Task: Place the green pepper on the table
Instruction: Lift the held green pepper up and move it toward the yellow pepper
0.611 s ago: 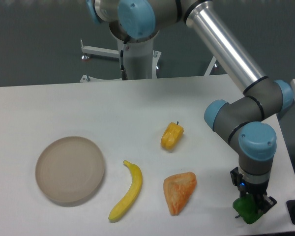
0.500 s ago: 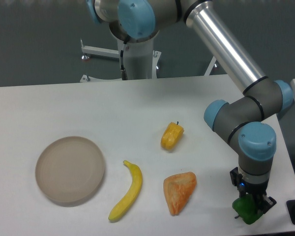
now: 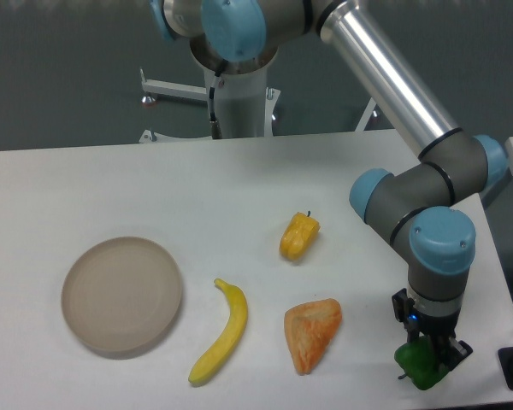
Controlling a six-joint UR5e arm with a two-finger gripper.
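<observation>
1. Gripper [image 3: 427,366] points straight down at the front right of the table [image 3: 239,188], its fingers closed on the green pepper [image 3: 417,369] — the pepper sits between them, its green body showing mostly to the left of and below the dark fingers.
2. Finger spread: narrow, only as wide as the pepper allows. Fingertips partly hidden against the pepper, so exact contact points are hard to read.
3. Green pepper is over the white surface near the table's front edge; whether its underside touches the tabletop cannot be told from this view.
4. Orange wedge-shaped food item [image 3: 311,333] lies to the left of the gripper, apart from it.
5. Yellow pepper [image 3: 298,236] lies further back, near the table's middle — clear of the arm.
6. Banana [image 3: 221,333] lies left of the orange item; round beige plate [image 3: 121,295] is at the far left.
</observation>
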